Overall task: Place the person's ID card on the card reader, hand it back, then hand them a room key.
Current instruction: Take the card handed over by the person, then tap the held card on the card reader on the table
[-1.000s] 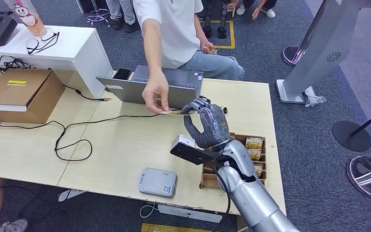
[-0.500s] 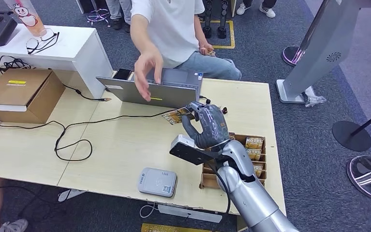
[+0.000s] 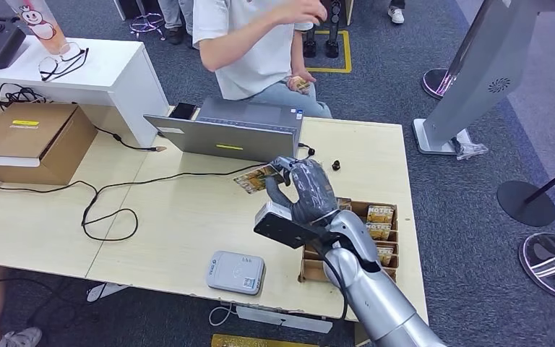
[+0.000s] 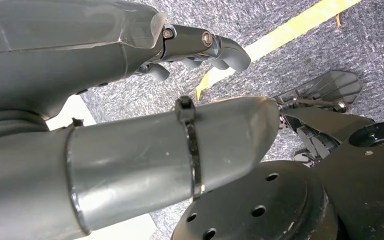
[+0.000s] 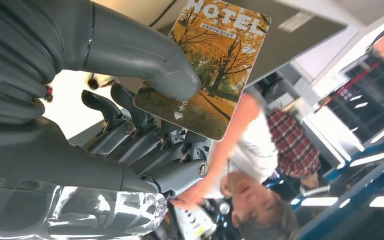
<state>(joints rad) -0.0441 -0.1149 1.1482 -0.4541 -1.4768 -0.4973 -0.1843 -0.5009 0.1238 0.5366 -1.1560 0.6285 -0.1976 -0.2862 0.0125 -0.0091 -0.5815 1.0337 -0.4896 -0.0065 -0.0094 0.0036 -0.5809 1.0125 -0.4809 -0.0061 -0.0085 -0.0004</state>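
Observation:
My right hand (image 3: 307, 189) hovers over the middle of the wooden table (image 3: 181, 224) and pinches a card (image 3: 259, 178) between thumb and fingers. In the right wrist view the card (image 5: 215, 70) is printed with autumn trees and the word HOTEL. The grey-white card reader (image 3: 236, 272) lies near the table's front edge, below and left of that hand. A seated person (image 3: 253, 43) behind the laptop has an arm raised, away from the card. My left hand (image 4: 145, 125) hangs over the carpet, holding nothing, fingers (image 4: 205, 42) apart from the thumb.
A grey laptop (image 3: 224, 134) stands at the table's far edge. A wooden box of cards (image 3: 379, 224) sits right of my right arm. A black cable (image 3: 108, 206) loops across the left of the table. A cardboard box (image 3: 32, 141) rests on the far left.
The person let go of the card and pulled the arm up and back. My right hand now holds the card alone and has drifted slightly left and nearer.

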